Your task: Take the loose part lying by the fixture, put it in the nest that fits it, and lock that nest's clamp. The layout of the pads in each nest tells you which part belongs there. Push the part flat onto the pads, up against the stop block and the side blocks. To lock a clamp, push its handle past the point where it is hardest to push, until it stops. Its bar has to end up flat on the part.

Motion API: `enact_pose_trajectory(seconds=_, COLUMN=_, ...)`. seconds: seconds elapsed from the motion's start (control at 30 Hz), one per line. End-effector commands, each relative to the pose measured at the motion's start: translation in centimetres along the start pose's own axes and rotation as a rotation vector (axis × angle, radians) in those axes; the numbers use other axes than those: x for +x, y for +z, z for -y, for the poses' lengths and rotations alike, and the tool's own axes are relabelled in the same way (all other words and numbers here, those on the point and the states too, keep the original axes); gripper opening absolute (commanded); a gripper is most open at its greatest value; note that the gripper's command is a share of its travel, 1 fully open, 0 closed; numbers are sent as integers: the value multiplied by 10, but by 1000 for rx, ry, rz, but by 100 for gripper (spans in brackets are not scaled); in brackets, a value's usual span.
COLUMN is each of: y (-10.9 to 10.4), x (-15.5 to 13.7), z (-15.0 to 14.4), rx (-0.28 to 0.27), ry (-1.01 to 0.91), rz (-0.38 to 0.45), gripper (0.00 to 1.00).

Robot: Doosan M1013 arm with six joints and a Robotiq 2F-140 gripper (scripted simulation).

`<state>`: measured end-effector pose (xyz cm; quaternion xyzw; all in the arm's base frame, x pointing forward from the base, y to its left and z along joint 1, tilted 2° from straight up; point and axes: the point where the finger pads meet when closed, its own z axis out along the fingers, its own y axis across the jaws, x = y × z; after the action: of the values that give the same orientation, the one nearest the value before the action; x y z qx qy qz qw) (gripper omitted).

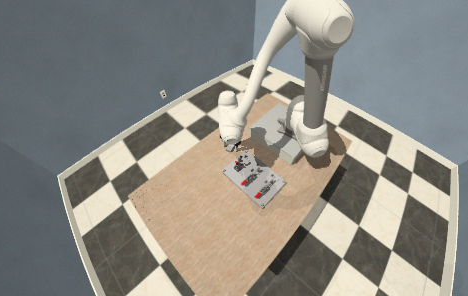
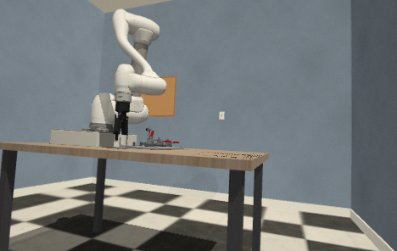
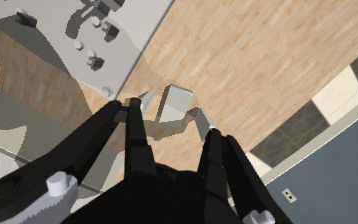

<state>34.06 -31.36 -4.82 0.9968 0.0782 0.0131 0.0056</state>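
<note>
The loose part [image 3: 177,106], a small light grey block, lies on the table beside a corner of the fixture plate. My gripper [image 3: 175,106] [image 2: 121,136] is open, with its fingertips low on either side of the part. In the wrist view gaps show between the part and both finger pads. The fixture [image 1: 232,175] [image 3: 130,31] is a grey plate with three nests and clamps. The red handle [image 2: 152,133] of one clamp stands up; the other red handles [image 1: 243,183] [image 1: 258,195] lie low. The pad layouts are too small to tell in the top and exterior views.
The grey robot base block [image 1: 271,131] [image 2: 75,136] stands behind the fixture, near the gripper. The fixture's nearest posts and blocks [image 3: 96,62] stand close to one finger. The wooden table's edge [image 2: 145,158] lies beyond the part on the other side.
</note>
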Motion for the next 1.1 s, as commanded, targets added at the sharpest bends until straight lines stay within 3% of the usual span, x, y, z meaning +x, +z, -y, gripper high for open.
enact_pose_trajectory(seconds=0.0, y=0, x=0, z=0, rx=0, ry=0, rz=0, gripper=62)
enact_pose_trajectory(seconds=0.23, y=0, x=0, z=0, rx=0, ry=0, rz=0, gripper=62)
enact_pose_trajectory(seconds=0.27, y=0, x=0, z=0, rx=0, ry=0, rz=0, gripper=10)
enact_pose_trajectory(seconds=1.07, y=0, x=0, z=0, rx=0, ry=0, rz=0, gripper=10)
